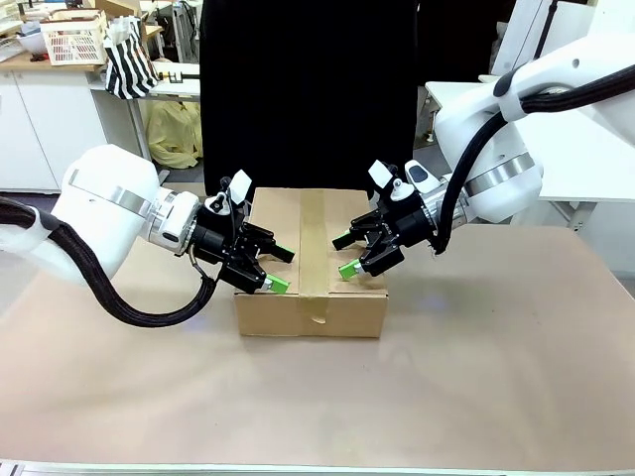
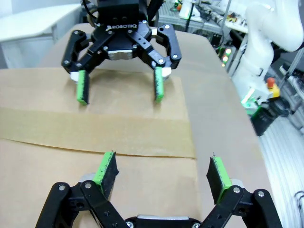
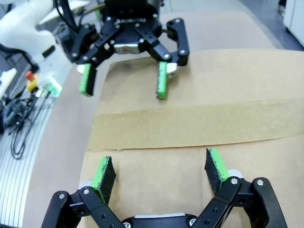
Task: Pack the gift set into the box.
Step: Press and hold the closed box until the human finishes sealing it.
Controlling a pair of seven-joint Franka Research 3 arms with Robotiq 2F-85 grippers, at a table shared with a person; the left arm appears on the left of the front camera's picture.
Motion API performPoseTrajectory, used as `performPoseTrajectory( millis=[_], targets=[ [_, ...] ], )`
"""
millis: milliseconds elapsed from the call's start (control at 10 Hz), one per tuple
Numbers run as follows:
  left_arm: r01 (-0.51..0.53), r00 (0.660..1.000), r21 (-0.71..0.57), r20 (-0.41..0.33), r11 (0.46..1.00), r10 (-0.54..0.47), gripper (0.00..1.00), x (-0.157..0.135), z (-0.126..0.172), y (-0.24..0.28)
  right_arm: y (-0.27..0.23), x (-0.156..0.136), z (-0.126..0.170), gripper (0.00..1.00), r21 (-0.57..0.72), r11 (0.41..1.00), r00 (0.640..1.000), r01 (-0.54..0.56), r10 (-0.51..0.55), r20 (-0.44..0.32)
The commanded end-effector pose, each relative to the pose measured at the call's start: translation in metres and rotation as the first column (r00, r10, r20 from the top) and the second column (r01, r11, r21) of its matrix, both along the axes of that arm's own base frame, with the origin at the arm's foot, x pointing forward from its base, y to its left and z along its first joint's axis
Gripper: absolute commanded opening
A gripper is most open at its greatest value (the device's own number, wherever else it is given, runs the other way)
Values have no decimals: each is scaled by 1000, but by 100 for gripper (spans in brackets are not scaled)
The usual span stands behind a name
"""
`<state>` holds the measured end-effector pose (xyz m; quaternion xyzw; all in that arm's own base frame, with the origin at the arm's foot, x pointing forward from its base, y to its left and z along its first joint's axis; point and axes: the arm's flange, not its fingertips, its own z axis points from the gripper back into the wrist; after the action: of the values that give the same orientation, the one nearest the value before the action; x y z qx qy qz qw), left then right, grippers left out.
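Observation:
The box [image 1: 310,302] is a plain brown carton standing shut in the middle of the table, with a brown tape strip [image 1: 316,238] along its top seam. My left gripper [image 1: 279,270] is open over the left part of the lid. My right gripper [image 1: 345,256] is open over the right part, facing the left one. In the left wrist view my left gripper [image 2: 161,166] hovers just above the lid [image 2: 57,166], with the right gripper [image 2: 121,88] across the tape. The right wrist view mirrors this: right gripper [image 3: 159,166] near, left gripper [image 3: 124,80] beyond. The gift set is out of view.
A person in dark clothes [image 1: 308,89] stands at the far side behind the box. A white basket [image 1: 74,40] and a striped bag [image 1: 129,61] sit on a counter at the back left. The brown-covered table [image 1: 496,377] has open room on both sides of the box.

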<state>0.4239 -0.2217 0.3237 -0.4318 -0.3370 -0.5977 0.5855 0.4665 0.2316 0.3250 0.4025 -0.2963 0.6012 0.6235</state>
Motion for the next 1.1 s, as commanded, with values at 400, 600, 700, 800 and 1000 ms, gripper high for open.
performPoseTrajectory(
  millis=[400, 600, 700, 800, 1000],
  targets=[
    [-33, 898, 52, -436, 998, 53, 100, -111, 101, 126, -140, -139, 97, 100, 167, 958, 941, 235, -181, -286],
    [-269, 778, -74, -605, 960, 171, 100, -89, 85, 192, -229, -146, 86, 100, 110, 886, 823, 450, -363, -437],
    [-370, 739, -116, -638, 922, 216, 100, -75, 69, 215, -271, -143, 71, 100, 80, 823, 731, 562, -449, -515],
    [-409, 715, -108, -654, 906, 245, 100, -64, 46, 223, -286, -133, 50, 100, 66, 751, 670, 658, -542, -507],
    [-243, 789, -41, -589, 969, 174, 100, -89, 87, 208, -244, -125, 94, 100, 114, 882, 824, 458, -373, -427]
  ],
)
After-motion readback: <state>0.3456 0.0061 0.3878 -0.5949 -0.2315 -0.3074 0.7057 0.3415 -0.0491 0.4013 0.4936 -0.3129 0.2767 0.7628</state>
